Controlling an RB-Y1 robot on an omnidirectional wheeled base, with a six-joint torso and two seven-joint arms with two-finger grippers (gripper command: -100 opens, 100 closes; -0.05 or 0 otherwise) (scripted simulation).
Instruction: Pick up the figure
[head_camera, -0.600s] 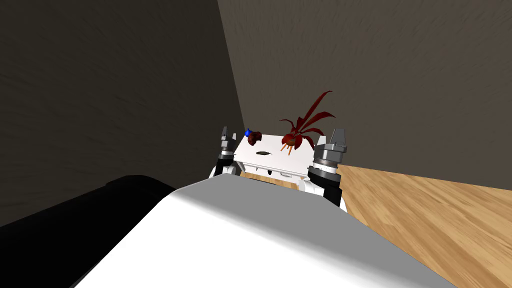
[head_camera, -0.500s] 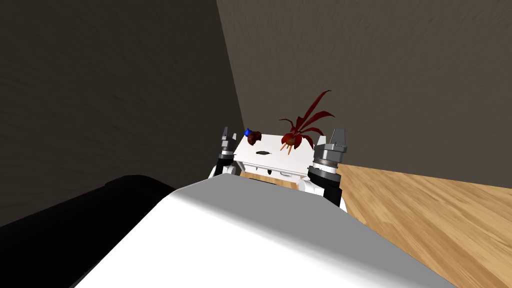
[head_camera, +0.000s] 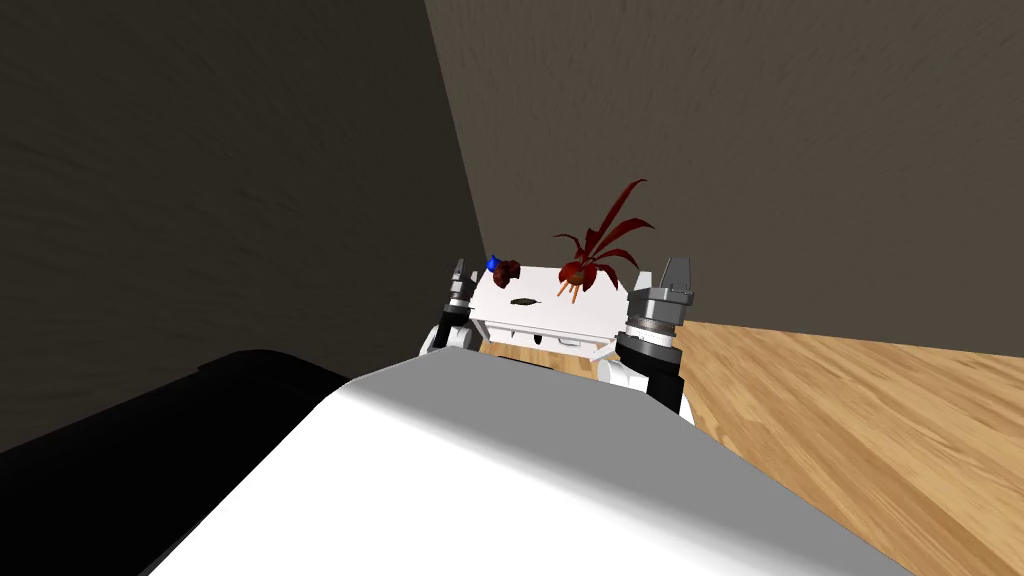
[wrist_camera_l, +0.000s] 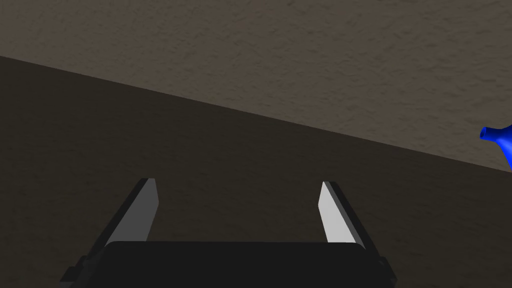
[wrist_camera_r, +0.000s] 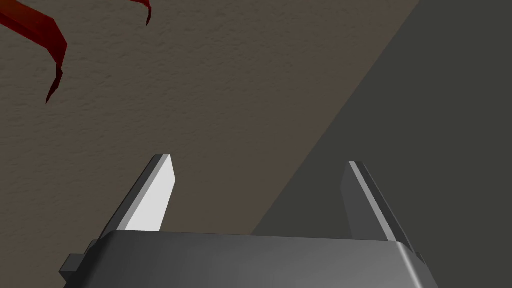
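A small dark red figure (head_camera: 509, 268) with a blue part stands at the back left corner of a white table (head_camera: 590, 314), which sits in the corner of the room. The blue part (wrist_camera_l: 500, 141) also shows beside my left hand in the left wrist view. My left gripper (head_camera: 460, 274) is raised just left of the table, open (wrist_camera_l: 237, 184) and holding nothing. At the table's right edge my right gripper (head_camera: 675, 272) is raised too, open (wrist_camera_r: 258, 161) and holding nothing.
A red-leaved plant (head_camera: 590, 258) stands at the table's back right, and its leaf tips (wrist_camera_r: 50, 45) reach over my right hand. A small dark flat object (head_camera: 523, 301) lies mid-table. Brown walls close in behind and left. Wood floor (head_camera: 860, 410) lies right, a black area (head_camera: 130, 450) lower left.
The whole head view has shifted a little, so I have moved slightly; the table's front now shows more. My left hand looks slightly lower and narrower beside the table. The things on the table have not moved.
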